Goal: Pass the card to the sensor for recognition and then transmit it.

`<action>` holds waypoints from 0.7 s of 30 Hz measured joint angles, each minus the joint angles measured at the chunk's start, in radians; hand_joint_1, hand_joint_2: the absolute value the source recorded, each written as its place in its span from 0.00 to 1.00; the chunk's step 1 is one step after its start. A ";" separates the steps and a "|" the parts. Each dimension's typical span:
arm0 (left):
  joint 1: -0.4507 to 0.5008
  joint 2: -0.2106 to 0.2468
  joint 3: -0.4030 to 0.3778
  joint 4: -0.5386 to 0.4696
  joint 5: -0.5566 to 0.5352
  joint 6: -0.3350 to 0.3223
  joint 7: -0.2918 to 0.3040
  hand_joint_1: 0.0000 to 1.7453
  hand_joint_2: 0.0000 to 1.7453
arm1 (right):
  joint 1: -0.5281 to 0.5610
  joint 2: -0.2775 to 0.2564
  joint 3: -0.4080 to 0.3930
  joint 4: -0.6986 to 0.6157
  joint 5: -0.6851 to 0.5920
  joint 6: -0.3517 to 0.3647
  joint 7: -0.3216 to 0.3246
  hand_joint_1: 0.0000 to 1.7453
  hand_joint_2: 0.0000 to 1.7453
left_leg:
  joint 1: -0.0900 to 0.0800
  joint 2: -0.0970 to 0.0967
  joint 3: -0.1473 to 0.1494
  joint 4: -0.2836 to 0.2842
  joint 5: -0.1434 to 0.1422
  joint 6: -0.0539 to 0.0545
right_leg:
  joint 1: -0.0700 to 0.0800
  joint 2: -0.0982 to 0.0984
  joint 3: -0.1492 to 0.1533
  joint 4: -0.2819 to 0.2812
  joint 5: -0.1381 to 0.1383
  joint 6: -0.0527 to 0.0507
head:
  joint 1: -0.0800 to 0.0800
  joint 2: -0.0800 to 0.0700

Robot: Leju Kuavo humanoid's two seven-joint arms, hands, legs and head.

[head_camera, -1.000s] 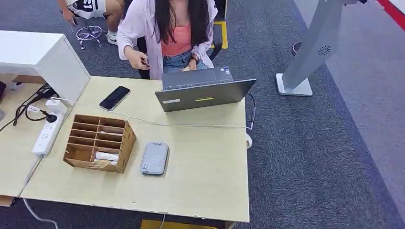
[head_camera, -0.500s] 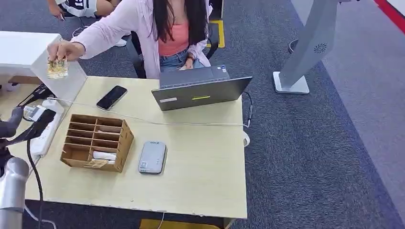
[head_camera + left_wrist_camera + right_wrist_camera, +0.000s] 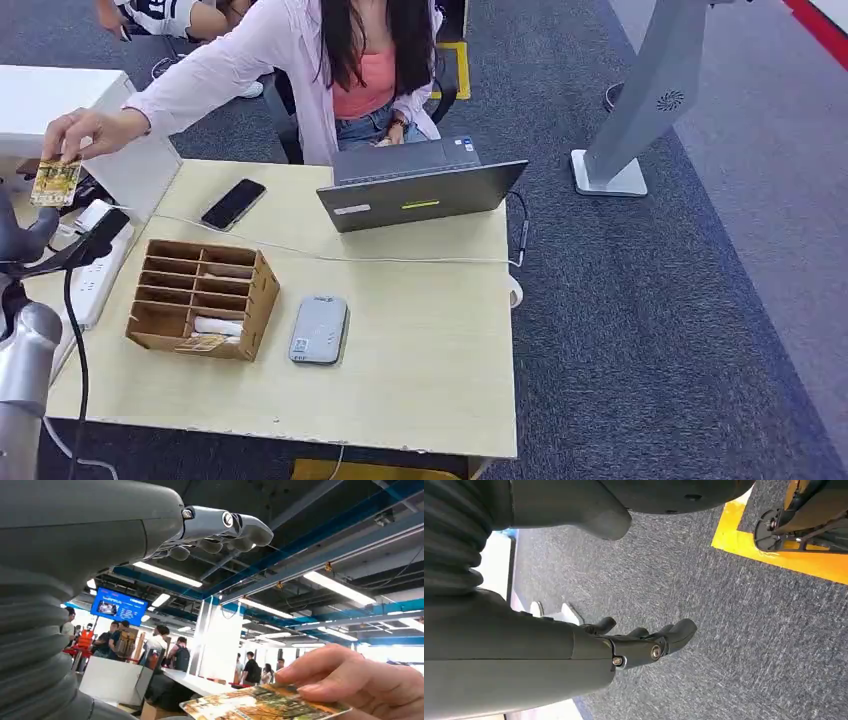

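Observation:
A person's hand (image 3: 85, 130) holds out a printed yellow-green card (image 3: 55, 182) at the table's far left. My left hand (image 3: 30, 240) is raised just below it with its fingers apart, and I cannot see it touching the card. In the left wrist view the fingers (image 3: 220, 527) are spread and hold nothing, with the card (image 3: 265, 705) pinched in the person's fingers (image 3: 360, 680) close by. The grey card sensor (image 3: 320, 329) lies flat on the table in front of me. My right hand (image 3: 644, 640) hangs over the carpet and holds nothing.
A wooden compartment box (image 3: 200, 298) stands left of the sensor. An open laptop (image 3: 420, 190), a black phone (image 3: 233, 204) and a white cable lie further back. A power strip (image 3: 95, 280) lies at the left. The person sits behind the pale table (image 3: 420, 390).
The person reached out with the card and brought it left and down toward my left hand. My left arm came into view and rose. The camera shifted slightly at first.

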 joint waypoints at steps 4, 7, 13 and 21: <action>-0.006 0.007 -0.005 0.016 0.000 0.000 0.000 0.00 1.00 | 0.000 0.000 0.000 0.000 0.000 0.001 -0.002 0.00 1.00 | 0.000 0.000 0.000 0.000 0.000 0.000 | 0.000 0.000 0.000 0.000 0.000 0.000 | 0.000 0.000; -0.006 0.008 -0.011 0.022 0.001 0.000 0.000 0.00 1.00 | 0.000 0.000 0.000 0.000 0.000 0.000 -0.003 0.00 1.00 | 0.000 0.000 0.000 0.000 0.000 0.000 | 0.000 0.000 0.000 0.000 0.000 0.000 | 0.000 0.000; -0.006 0.008 -0.018 0.024 0.003 0.000 -0.002 1.00 1.00 | 0.000 0.000 0.000 0.000 -0.003 -0.001 -0.006 0.00 1.00 | 0.000 0.000 0.000 0.000 0.000 0.000 | 0.000 0.000 0.000 0.000 0.000 0.000 | 0.000 0.000; -0.005 0.008 -0.018 0.024 0.020 0.000 -0.028 1.00 1.00 | 0.000 0.000 0.000 0.000 -0.003 -0.002 -0.010 0.00 1.00 | 0.000 0.000 0.000 0.000 0.000 0.000 | 0.000 0.000 0.000 0.000 0.000 0.000 | 0.000 0.000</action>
